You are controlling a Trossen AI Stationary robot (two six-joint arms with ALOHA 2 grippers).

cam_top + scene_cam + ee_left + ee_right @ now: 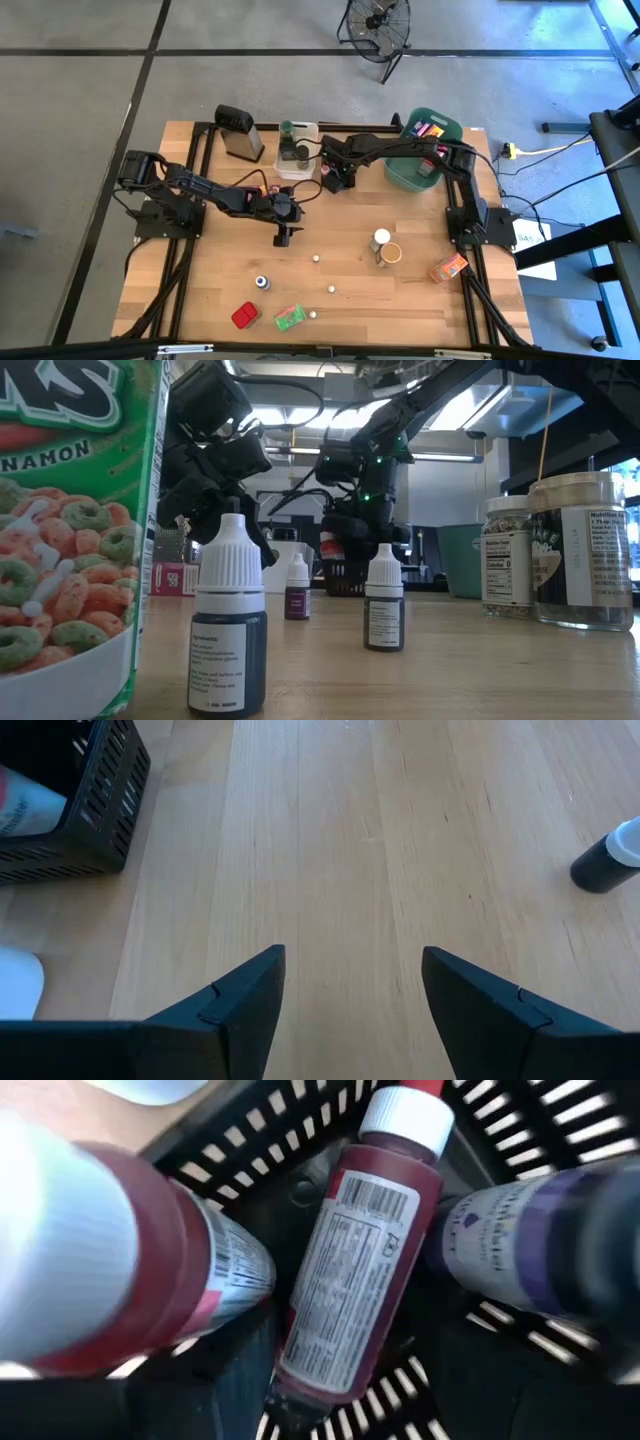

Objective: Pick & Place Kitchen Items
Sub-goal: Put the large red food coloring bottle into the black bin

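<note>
Left fingers (350, 1010): spread apart, empty, bare tabletop (380, 840) between them.
Left-side risk: the dark dropper bottle (608, 860) stands well off to one side of the fingers, so a straight descent would close on nothing.
Right gripper (334, 178): over the black slotted basket (560, 1120); fingers part open.
Below right fingers: a red bottle with a white cap (350, 1270) lies tilted in the basket, touching a second red bottle (150, 1280) and near a purple-labelled bottle (520, 1240).
Right-side risk: crowded bottles may shift or jam; fingers could strike the basket wall.
Further out: small bottles (262, 283), jars (381, 240) and packets (244, 315) remain scattered on the tabletop, well away from both grippers.
</note>
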